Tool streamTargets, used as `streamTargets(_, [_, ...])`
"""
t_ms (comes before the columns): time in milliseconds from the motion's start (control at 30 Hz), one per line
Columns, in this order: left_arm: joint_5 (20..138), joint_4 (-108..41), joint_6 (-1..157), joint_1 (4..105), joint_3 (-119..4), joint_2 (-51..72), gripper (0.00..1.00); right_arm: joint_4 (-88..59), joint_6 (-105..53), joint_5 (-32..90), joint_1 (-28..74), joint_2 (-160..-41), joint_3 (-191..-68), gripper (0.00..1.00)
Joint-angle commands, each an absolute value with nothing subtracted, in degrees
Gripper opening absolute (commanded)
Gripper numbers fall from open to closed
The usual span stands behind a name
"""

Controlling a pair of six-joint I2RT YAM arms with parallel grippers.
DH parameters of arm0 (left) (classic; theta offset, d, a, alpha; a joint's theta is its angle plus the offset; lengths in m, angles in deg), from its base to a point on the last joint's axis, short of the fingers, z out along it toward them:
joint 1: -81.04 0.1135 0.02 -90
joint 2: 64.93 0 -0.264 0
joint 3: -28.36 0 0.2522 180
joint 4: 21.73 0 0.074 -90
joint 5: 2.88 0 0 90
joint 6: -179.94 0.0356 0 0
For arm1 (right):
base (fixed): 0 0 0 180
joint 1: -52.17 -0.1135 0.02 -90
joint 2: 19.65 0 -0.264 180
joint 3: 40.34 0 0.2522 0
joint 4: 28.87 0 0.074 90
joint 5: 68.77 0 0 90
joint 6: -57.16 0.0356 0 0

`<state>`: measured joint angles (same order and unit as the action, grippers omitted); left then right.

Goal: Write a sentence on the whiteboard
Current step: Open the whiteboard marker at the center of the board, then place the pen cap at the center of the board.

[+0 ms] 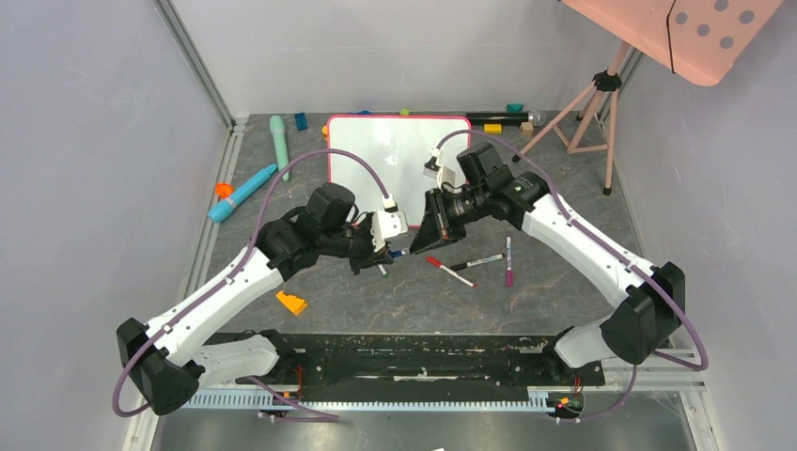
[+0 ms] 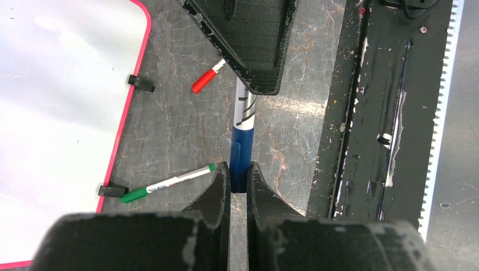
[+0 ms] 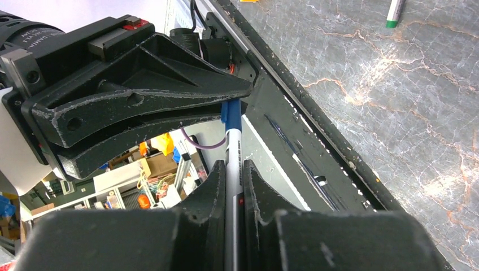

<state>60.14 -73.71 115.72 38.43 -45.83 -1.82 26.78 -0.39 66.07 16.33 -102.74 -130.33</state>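
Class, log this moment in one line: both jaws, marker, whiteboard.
left jaws: shut on blue marker cap | right jaws: shut on its barrel | whiteboard: no writing seen | stage: uncapping, likely

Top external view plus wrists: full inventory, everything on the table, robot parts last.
whiteboard: 1, white with pink-red frame, far centre; no writing visible
blue marker: 1, blue cap and white barrel, held off the table between both claws
red marker: 1, red cap, lying right of centre
green marker: 1, green cap, lying near the board's edge
purple marker: 1, purple, lying right of centre
orange wedge: 1, orange, near left
blue tube: 1, light blue, left side
mint tube: 1, mint green, far left
small blocks: several, mixed colours, along far edge
tripod: 1, pink, far right
left claw: 1, black, shut on the marker's cap
right claw: 1, black, shut on the marker's barrel
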Motion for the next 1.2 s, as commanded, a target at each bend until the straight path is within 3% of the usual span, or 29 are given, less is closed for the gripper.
streamTargets(0, [60.48,-70.59,114.51,38.15,-46.29,-2.64,0.02,25.46,-0.66,67.62,16.02,-100.77,-130.83,0.00])
streamTargets(333, [66.02,-71.62,119.05,38.50,-38.62,-4.68,0.02,40.49,-14.29,73.17,31.43,-99.87,-133.75,0.00])
streamTargets(633, [72.78,-67.68,117.45,38.98,-37.57,-2.68,0.02,40.96,-14.81,65.59,32.63,-98.45,-132.88,0.00])
streamTargets(767, [89.09,-65.24,90.09,40.52,-39.36,0.49,0.02,34.91,-9.54,54.85,32.65,-95.77,-132.14,0.00])
streamTargets(933, [103.49,-68.20,68.07,45.63,-38.64,0.31,0.02,18.87,1.62,47.68,32.66,-87.15,-122.93,0.00])
streamTargets(1167, [89.56,-63.68,56.81,65.00,-28.82,-2.70,0.02,13.55,3.68,42.06,32.66,-82.26,-118.39,0.00])
